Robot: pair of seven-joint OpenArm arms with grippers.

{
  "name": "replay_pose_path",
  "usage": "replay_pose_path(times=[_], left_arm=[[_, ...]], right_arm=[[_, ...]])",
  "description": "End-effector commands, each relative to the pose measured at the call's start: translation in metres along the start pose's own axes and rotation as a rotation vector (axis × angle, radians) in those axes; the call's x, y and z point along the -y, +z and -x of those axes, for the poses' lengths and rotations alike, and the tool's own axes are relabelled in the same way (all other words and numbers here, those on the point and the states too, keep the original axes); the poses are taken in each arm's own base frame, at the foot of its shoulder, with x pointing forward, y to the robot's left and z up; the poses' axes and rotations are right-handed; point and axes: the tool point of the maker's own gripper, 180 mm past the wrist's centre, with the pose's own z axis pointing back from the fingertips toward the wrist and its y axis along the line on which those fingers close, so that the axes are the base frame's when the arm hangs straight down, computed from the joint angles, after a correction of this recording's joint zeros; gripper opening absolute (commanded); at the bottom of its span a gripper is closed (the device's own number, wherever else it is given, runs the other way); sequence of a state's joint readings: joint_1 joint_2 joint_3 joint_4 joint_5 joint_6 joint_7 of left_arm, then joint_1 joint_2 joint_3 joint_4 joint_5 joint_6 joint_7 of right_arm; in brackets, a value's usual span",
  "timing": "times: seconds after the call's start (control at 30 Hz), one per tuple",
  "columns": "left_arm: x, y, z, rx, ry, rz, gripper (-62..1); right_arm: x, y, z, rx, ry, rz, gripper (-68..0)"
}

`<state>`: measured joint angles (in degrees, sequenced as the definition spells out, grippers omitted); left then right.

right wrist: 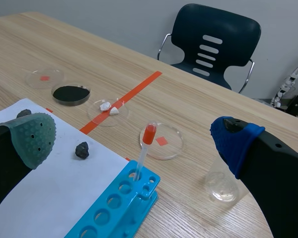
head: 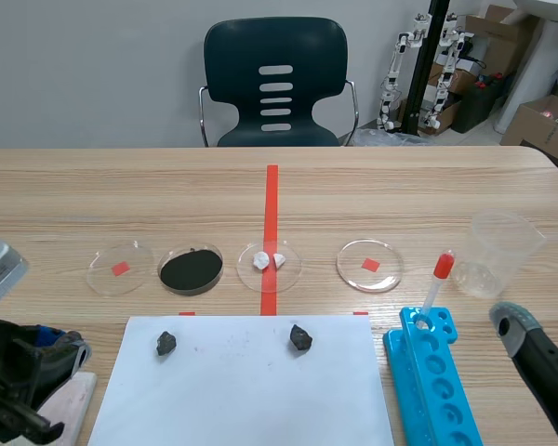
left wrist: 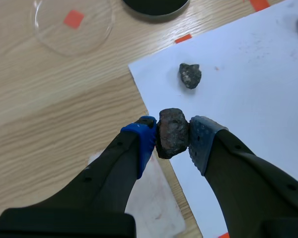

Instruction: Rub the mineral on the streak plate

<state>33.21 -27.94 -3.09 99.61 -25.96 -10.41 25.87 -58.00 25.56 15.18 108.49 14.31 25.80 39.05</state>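
L gripper (left wrist: 173,138) is pinching the dark mineral (left wrist: 172,130) btwn its pads, hovering near-left over the pale streak plate (left wrist: 156,201) (prob lining up the rub) | R gripper (right wrist: 133,140) is idling near-right, fingers spread, holding nothing | spare rocks (head: 166,343) are sitting on white paper (head: 242,395)

A pale wood-grain tabletop (head: 74,195) fills the lower frame, and beyond its far edge, at upper middle, stands a dark green plastic chair (head: 275,84) with a slotted back and chrome legs. A plain grey wall (head: 93,65) spans the upper left. Brown cardboard boxes (head: 538,121) and a black upright pole (head: 430,65) crowd the upper right corner.
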Motion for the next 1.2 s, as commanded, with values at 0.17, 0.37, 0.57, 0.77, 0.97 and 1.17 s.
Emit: replay_pose_path(times=[0.17, 0.37, 0.57, 0.77, 0.97, 1.17], left_arm=[[-0.02, -0.002, 0.014, -0.181, 0.088, -0.084, -46.4], [-0.031, 0.0, 0.023, -0.329, 0.146, -0.131, -46.4], [-0.037, 0.004, 0.028, -0.431, 0.197, -0.159, -46.4], [-0.041, 0.005, 0.022, -0.462, 0.244, -0.18, -46.4], [-0.047, -0.002, 0.03, -0.52, 0.305, -0.173, -46.4], [-0.056, -0.012, 0.046, -0.578, 0.342, -0.184, -46.4]], right_arm=[[0.0, -0.002, -0.007, 0.025, 0.006, -0.009, 0.4], [0.0, -0.002, -0.007, 0.024, 0.006, -0.009, 0.4], [0.0, -0.002, -0.007, 0.024, 0.006, -0.009, 0.4], [0.0, -0.002, -0.007, 0.024, 0.006, -0.009, 0.4], [0.0, -0.002, -0.007, 0.022, 0.006, -0.009, 0.4], [0.0, -0.002, -0.004, 0.006, 0.006, -0.009, 0.4]])
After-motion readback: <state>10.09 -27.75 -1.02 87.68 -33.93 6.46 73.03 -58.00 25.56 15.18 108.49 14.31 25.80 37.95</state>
